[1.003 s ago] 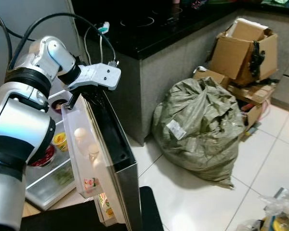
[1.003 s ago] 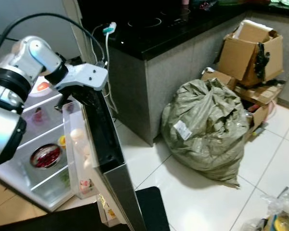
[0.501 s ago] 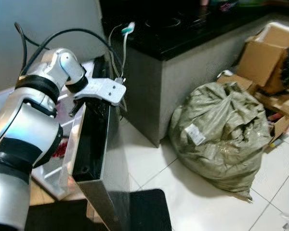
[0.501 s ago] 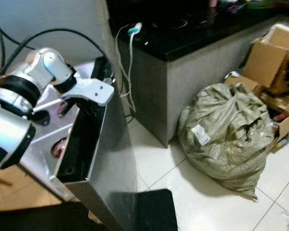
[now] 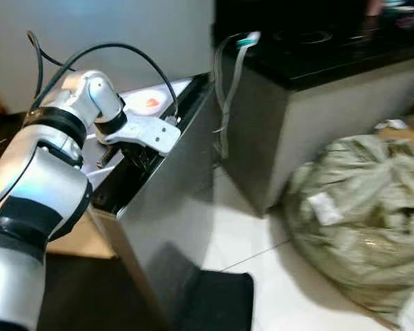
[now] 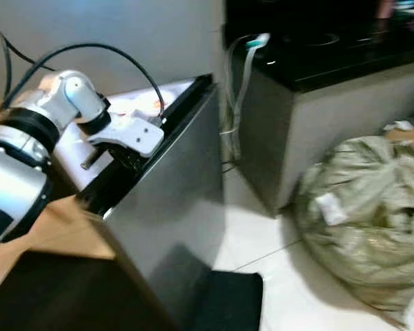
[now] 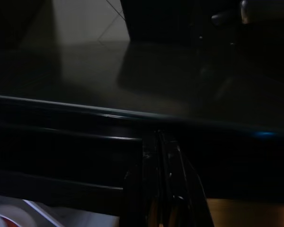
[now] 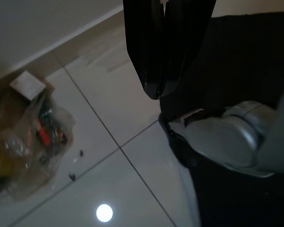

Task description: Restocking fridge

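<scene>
The fridge door point(image 5: 172, 200), steel grey on the outside, stands about half open. Through the gap I see a strip of the white fridge interior point(image 5: 148, 103) with something red in it. My left gripper point(image 5: 134, 155) rests at the door's top inner edge, against its dark seal. In the left wrist view its fingers point(image 7: 163, 198) lie together against the black door edge. My right gripper point(image 8: 156, 90) hangs shut and empty over the tiled floor.
A dark counter point(image 5: 317, 62) with a grey front stands right of the fridge, cables point(image 5: 228, 96) hanging at its corner. A big green sack point(image 5: 359, 207) lies on the white tiles. A black mat point(image 5: 214, 303) lies before the door. A plastic bag point(image 8: 23, 142) sits on the floor.
The door has swung from wide open to about half open, hiding its shelves with eggs and cartons. My left gripper stayed at the door's top edge. The view has turned left.
</scene>
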